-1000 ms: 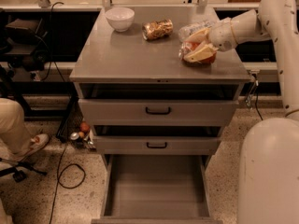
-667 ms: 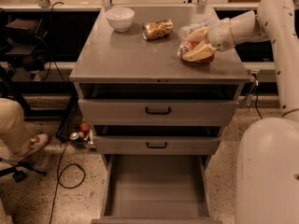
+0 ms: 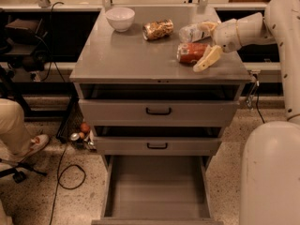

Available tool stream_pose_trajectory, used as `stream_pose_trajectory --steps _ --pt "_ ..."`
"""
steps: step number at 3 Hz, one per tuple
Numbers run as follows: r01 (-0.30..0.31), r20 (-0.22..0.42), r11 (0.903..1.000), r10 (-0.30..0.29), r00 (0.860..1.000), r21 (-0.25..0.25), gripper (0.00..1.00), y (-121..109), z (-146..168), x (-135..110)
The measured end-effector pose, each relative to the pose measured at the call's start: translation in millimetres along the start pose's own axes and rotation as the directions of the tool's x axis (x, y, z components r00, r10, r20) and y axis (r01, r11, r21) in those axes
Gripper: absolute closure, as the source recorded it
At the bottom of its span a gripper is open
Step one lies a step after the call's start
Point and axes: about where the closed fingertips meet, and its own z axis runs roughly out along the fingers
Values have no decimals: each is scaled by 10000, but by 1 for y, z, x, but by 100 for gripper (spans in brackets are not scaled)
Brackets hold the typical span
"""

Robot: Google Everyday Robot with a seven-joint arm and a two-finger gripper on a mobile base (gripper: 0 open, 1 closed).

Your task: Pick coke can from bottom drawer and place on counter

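The coke can [image 3: 191, 53] lies on its side on the counter [image 3: 126, 55], near the right edge. My gripper [image 3: 206, 43] reaches in from the right at the can's right end. It is open: one finger [image 3: 208, 59] lies in front of the can and the other [image 3: 206, 26] behind it. The bottom drawer [image 3: 157, 186] is pulled out at the bottom of the camera view, and its grey floor is bare.
A white bowl [image 3: 120, 18], a tan-gold crinkled can [image 3: 158, 29] and a clear plastic bottle [image 3: 191, 32] are at the back of the counter. The two upper drawers are slightly open. My white base [image 3: 269, 172] is at the right. A person's leg [image 3: 14, 130] and cables [image 3: 65, 168] are at the left.
The fingers have spread apart, and the can now rests on the counter, showing more fully. The arm has barely moved.
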Motion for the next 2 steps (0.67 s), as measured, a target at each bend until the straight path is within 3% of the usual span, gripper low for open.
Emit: stream_pose_trajectory --steps 1,2 --pt "-229 116 9972 221 9997 718 0 -7 -28 11" --pt "-715 180 9776 693 9974 1978 0 -15 -79 36"
